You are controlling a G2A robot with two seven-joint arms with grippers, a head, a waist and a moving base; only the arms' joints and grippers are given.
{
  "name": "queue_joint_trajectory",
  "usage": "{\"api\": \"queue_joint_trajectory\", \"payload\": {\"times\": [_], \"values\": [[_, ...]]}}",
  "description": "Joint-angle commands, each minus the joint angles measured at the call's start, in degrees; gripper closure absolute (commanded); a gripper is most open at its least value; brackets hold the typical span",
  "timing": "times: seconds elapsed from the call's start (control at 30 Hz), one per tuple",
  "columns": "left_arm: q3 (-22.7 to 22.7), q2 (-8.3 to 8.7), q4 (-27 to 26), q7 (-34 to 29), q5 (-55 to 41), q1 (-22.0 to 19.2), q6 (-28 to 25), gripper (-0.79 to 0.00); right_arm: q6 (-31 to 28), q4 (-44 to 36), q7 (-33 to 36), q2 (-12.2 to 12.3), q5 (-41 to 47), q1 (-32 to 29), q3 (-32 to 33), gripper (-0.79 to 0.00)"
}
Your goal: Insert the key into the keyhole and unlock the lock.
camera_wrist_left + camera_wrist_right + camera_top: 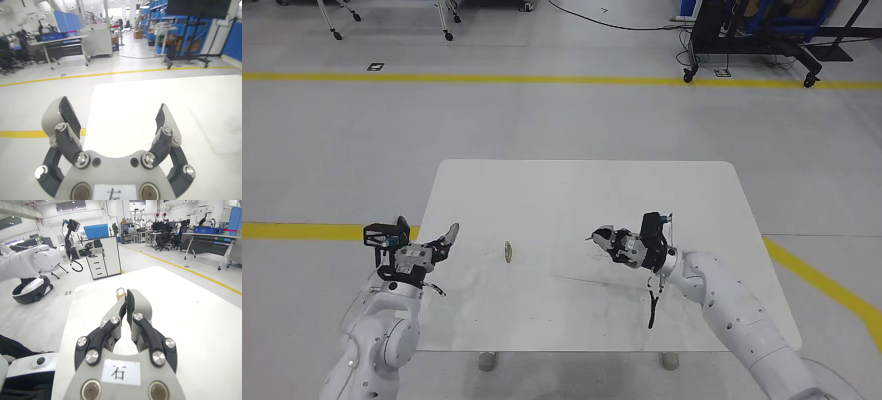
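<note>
Two grippers over one white table (582,190). Left gripper (445,241) (113,106): lower left of the top view, at the table's left edge, fingers spread wide, nothing between them. Right gripper (598,237) (126,296): right of centre, fingers closed to a thin slit, tips meeting. Whether anything is pinched there cannot be told. Lock (508,251) (120,294): small brass padlock with a silver shackle, on the tabletop between the two grippers, apart from both, about midway between the table's lower edge and its upper.
</note>
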Motion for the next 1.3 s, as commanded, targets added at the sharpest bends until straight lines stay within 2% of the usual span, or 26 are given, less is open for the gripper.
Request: {"api": "queue_joint_trajectory", "payload": {"times": [0.0,0.13,0.27,0.37,0.5,0.63,0.77,0.83,0.9,0.97,1.03,1.07,1.13,1.17,1.27], "values": [[1.85,-0.25,0.21,-0.25,-9.1,-1.76,-6.22,-0.785,-1.81,0.98,0.43,-0.54,6.46,0.58,-1.46,0.0],[5.4,-0.77,2.92,-2.37,-26.55,-5.17,-17.82,-0.785,-1.81,2.66,5.14,-1.19,22.77,2.37,-6.76,0.0],[10.5,-1.25,7.45,-10.01,-45.12,-10.32,-27.76,-0.785,-1.81,2.93,14.45,-0.92,43.02,4.16,-11.35,0.0],[14.65,-1.71,11.61,-16.61,-58.44,-15.29,-30.78,-0.785,-1.81,2.64,24.1,-0.43,56.68,5.59,-13.33,0.0],[19.09,-2.48,18.55,-21.7,-66.41,-21.19,-32.3,-0.785,-1.81,1.48,35.21,0.07,71.47,6.23,-13.81,0.0],[22.22,-3.07,24.9,-24.48,-65.5,-25.02,-34.44,-0.785,-1.81,1.17,45.85,0.05,82.68,6.28,-12.96,0.0],[23.35,-3.29,28.07,-25.36,-62.03,-27.05,-37.72,-0.785,-1.81,3.4,54.23,-0.86,89.18,6.89,-12.61,0.0],[23.71,-3.32,29.1,-25.89,-60.91,-27.58,-39.61,-0.683,-1.81,5.71,57.11,-1.64,90.45,7.8,-13.06,0.0],[24.06,-3.37,29.98,-26.01,-60.06,-27.86,-40.74,-0.622,-1.81,7.58,58.71,-2.57,91.43,8.72,-13.7,0.0],[24.44,-3.42,30.72,-26.17,-58.75,-28.2,-40.85,-0.65,-1.81,9.14,59.92,-3.51,92.41,9.54,-14.22,0.0],[24.96,-3.54,31.06,-26.0,-58.69,-28.33,-41.5,-0.631,-1.81,10.32,60.66,-4.4,92.73,10.22,-14.44,0.0],[25.15,-3.58,31.35,-25.93,-58.74,-28.41,-41.81,-0.597,-1.81,10.74,60.92,-4.84,92.73,10.43,-14.51,0.0],[25.47,-3.65,31.97,-25.83,-58.45,-28.66,-42.22,-0.437,-1.81,11.78,61.36,-5.67,92.44,10.77,-14.59,0.0],[25.69,-3.7,32.14,-25.78,-58.57,-28.75,-42.31,-0.406,-1.81,12.39,61.52,-6.05,92.07,10.98,-14.61,0.0],[25.99,-3.66,32.07,-26.45,-57.22,-29.08,-42.68,-0.422,-1.81,14.1,61.38,-7.09,90.69,11.48,-14.45,0.0]]}}
